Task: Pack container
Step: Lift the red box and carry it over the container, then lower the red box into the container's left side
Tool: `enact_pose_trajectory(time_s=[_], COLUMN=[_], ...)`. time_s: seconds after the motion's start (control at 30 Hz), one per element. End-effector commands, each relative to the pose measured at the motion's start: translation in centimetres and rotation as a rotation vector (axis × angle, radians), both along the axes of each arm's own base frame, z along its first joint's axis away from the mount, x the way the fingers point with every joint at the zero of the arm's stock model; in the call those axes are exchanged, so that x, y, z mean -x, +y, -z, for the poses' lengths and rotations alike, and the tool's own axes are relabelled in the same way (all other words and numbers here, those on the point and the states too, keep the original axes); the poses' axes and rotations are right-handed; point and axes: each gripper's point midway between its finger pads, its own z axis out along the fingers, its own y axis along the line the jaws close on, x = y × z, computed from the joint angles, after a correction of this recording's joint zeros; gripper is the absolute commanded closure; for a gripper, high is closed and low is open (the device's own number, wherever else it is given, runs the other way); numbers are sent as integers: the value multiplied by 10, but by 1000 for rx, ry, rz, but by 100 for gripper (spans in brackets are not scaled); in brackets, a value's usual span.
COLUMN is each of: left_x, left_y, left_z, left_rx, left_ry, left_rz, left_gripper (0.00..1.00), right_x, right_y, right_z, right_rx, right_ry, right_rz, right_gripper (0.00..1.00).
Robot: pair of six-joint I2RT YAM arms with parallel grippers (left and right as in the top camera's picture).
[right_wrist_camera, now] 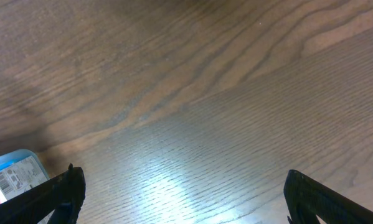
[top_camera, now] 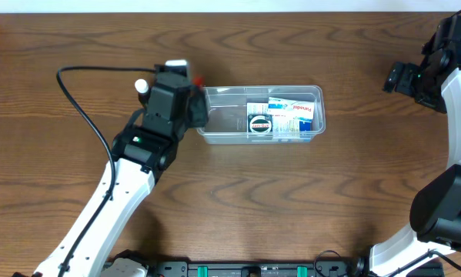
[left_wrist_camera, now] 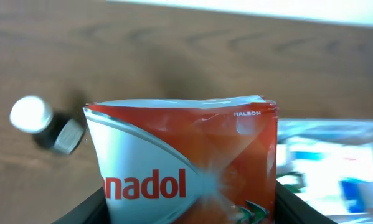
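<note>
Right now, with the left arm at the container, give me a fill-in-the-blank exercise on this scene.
The left gripper is shut on a red and white ____ box.
The right gripper stands ____ above the table.
The small dark bottle has a ____ cap.
In the overhead view, the packed boxes fill the container's ____ half.
Missing words: Panadol; open; white; right.

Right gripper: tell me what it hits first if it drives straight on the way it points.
Probably the bare wooden table: the open right gripper faces only wood. The blue and white box lies off to one side, though depth is unclear.
</note>
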Motion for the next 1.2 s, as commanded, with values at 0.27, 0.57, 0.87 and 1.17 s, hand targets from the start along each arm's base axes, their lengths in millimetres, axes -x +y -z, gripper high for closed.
enact_pose_trajectory(time_s=[0.27, 0.57, 0.87, 1.17], left_x=[-13, -29, -37, -35], left_y=[-55, -89, -92, -82], left_z=[-36, -1, 49, 83], left_rx=[64, 21, -35, -117], left_ry=[-40, 39, 138, 219], left_rz=[69, 115, 109, 75], left_gripper=[45, 45, 45, 44], right_x=[-1, -1, -1, -1], right_y=[-3, -3, -3, -3], right_z=[-8, -8, -8, -8], right_rx=[16, 16, 16, 16], right_ry=[-17, -17, -17, -17], right_rz=[-8, -8, -8, -8], right_gripper=[1, 1, 1, 1])
